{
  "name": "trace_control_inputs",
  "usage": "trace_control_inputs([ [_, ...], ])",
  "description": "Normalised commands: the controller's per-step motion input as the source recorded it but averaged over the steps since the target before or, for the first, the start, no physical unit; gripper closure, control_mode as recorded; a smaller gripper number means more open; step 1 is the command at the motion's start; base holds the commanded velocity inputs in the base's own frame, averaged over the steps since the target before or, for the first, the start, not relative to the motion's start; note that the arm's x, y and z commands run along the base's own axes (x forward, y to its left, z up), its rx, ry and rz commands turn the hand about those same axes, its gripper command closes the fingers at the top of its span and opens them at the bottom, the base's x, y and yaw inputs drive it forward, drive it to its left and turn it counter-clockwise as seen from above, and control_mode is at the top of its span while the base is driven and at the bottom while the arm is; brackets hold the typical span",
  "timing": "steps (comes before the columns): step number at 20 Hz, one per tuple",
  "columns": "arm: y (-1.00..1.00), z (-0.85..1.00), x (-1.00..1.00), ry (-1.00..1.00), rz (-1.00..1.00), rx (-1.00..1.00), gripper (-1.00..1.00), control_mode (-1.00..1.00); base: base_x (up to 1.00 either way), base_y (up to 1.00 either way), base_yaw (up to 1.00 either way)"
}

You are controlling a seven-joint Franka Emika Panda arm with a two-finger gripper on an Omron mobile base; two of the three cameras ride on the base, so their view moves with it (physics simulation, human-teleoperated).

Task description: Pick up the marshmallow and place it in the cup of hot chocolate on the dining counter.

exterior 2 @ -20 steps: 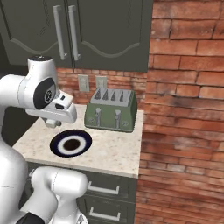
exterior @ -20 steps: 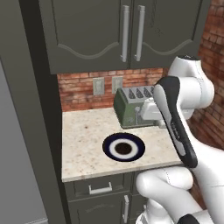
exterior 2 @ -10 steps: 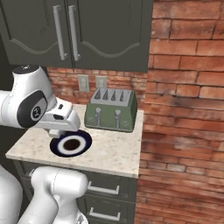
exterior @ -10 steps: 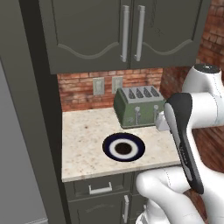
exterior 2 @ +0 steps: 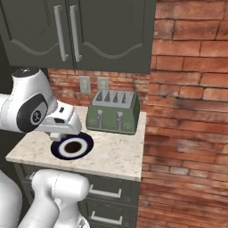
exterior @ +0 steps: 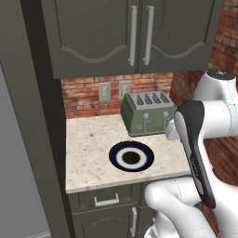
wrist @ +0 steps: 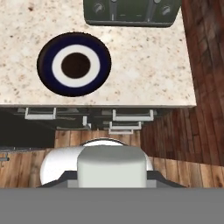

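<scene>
The round dark-blue-and-white plate [exterior: 131,156] [exterior 2: 72,146] [wrist: 74,64] lies on the short cabinet-fronted counter [exterior: 88,153], and its dark centre is bare. The marshmallow is between my gripper's fingers. The cup of hot chocolate and the dining counter are out of view. My gripper [exterior: 171,131] [exterior 2: 60,134] hangs at the end of the white arm, above the counter's front edge and just right of the plate in the left base view. Its fingers show in the hand view, holding the marshmallow.
A green four-slot toaster [exterior: 148,113] [exterior 2: 113,112] [wrist: 131,11] stands at the back of the counter against the brick wall. Dark wall cabinets [exterior: 135,32] hang above. Drawers [wrist: 131,116] sit under the counter edge, over a wood floor [wrist: 183,144].
The hand has drawn back from the toaster and sunk a little toward the counter's front edge. The upper arm has swung outward. The plate and toaster have stayed put.
</scene>
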Motion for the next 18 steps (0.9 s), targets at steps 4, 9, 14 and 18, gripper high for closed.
trace_control_inputs([
  [4, 0.0, 0.0, 0.0, 0.03, 0.0, 0.0, 1.0, 1.0, -0.01, 0.0, 0.02],
  [9, 0.0, 0.0, 0.0, 0.0, 0.0, 0.0, 1.0, 1.0, -0.67, 0.0, 0.41],
  [14, 0.0, 0.0, 0.0, 0.0, 0.0, 0.0, 1.0, 1.0, -0.92, 0.0, 0.82],
  [18, 0.0, 0.0, 0.0, 0.0, 0.0, 0.0, 1.0, 1.0, -0.33, 0.0, 1.0],
])
